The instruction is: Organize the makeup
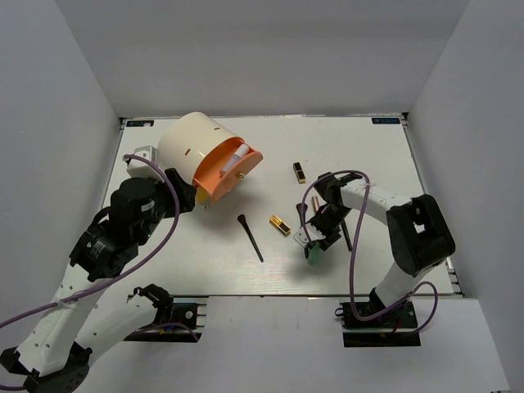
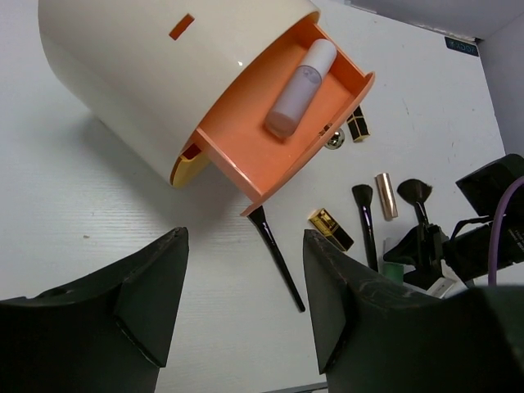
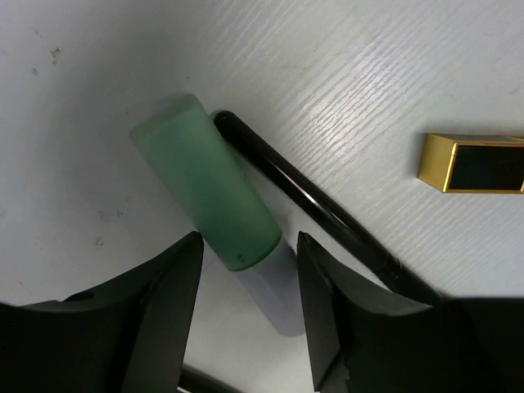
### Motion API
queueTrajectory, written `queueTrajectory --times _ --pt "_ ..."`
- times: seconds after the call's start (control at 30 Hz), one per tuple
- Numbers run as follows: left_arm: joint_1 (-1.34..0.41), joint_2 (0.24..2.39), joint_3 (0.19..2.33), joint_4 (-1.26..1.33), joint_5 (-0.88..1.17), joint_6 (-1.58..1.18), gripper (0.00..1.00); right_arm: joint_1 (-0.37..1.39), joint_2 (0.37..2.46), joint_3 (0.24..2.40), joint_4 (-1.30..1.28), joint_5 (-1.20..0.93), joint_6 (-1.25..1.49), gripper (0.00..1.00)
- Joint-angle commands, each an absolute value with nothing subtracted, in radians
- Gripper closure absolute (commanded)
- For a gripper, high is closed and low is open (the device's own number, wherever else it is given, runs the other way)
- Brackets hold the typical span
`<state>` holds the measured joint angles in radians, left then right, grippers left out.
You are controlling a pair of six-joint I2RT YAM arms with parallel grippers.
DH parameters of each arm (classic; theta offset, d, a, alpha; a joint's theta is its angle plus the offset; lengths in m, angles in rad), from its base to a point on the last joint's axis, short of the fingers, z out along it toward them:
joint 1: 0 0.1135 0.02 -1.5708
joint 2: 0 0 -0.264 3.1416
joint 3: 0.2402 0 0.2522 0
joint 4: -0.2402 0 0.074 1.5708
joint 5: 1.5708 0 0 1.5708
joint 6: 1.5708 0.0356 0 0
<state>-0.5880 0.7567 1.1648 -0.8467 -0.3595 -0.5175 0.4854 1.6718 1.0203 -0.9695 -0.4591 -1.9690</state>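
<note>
While both arms reach out over the white surface (image 1: 164, 262), a large cream cylinder (image 1: 184, 143) lies on its side at the far left, its orange drawer (image 1: 225, 176) pulled open toward the middle. A pale lavender tube (image 2: 301, 88) rests inside that drawer. The left gripper (image 2: 244, 237) hangs just beside the cylinder's near side, jaws spread wide with nothing between them. The rest of the makeup is scattered across the middle and right. A thin black-handled brush (image 1: 250, 237) lies near the centre with its bristles toward the drawer, and a gold lipstick (image 1: 280, 225) sits just to its right. A black-and-gold lipstick (image 1: 300, 172) lies farther back, past the drawer's right edge. A slim rose-gold tube (image 1: 304, 211), a second brush (image 2: 364, 217) and a fan-headed brush (image 2: 416, 195) lie close to the right arm. The right gripper (image 3: 250, 244) is poised over a mint green tube (image 3: 209, 192) at the near right. Its jaws stand apart around the tube's far end, a sliver of gap on either side. A black handle (image 3: 311, 205) runs alongside that tube, touching it at the near end; which brush it belongs to cannot be told.
</note>
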Motion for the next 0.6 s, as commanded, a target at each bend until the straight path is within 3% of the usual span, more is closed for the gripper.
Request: queueTrajectory --times 0.0,0.13,0.33,0.57 --pt "-0.583 0.741 1.147 -0.859 -0.376 -0.535 0.32 0.499 1.683 1.000 -0.957 -0.393 -2.120 0.47" --pt "-0.583 0.741 1.124 -0.850 -0.367 -0.545 0.32 0.496 1.683 0.979 -0.962 -0.364 -2.129 0.59" --pt "-0.583 0.735 1.071 -0.819 -0.342 -0.574 0.32 0.497 1.666 0.925 -0.962 -0.347 -2.143 0.66" --pt "-0.583 0.735 1.029 -0.782 -0.322 -0.591 0.32 0.495 1.649 0.864 -0.936 -0.339 -2.122 0.55"
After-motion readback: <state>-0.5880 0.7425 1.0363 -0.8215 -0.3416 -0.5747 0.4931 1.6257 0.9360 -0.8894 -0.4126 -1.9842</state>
